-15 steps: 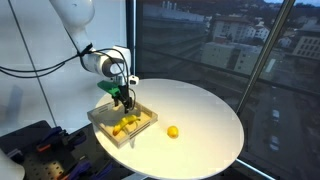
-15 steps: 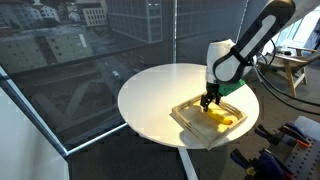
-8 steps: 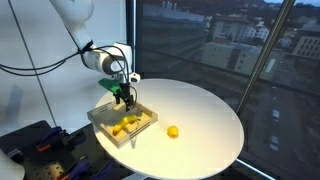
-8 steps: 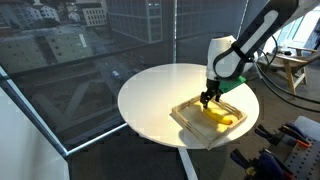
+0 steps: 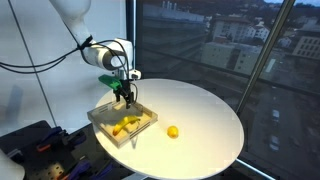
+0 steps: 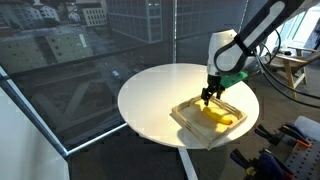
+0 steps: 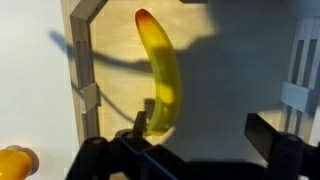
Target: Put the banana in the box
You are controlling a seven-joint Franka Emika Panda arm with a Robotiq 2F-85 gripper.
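Observation:
The yellow banana (image 7: 162,75) lies on the floor of the tan box (image 7: 235,60), seen from above in the wrist view. In both exterior views the banana (image 5: 125,125) (image 6: 222,117) rests inside the box (image 5: 100,125) (image 6: 185,118) near the edge of the round table. My gripper (image 7: 197,125) is open and empty, its two dark fingers apart and above the banana's near end. It hangs over the box in both exterior views (image 5: 124,99) (image 6: 208,98), clear of the banana.
A small round yellow-orange fruit (image 5: 173,131) lies on the white round table (image 5: 200,115) beside the box; it also shows in the wrist view (image 7: 15,160). Glass windows stand close behind the table (image 6: 150,95).
My gripper has risen a little above the box. The banana stays lying in the box.

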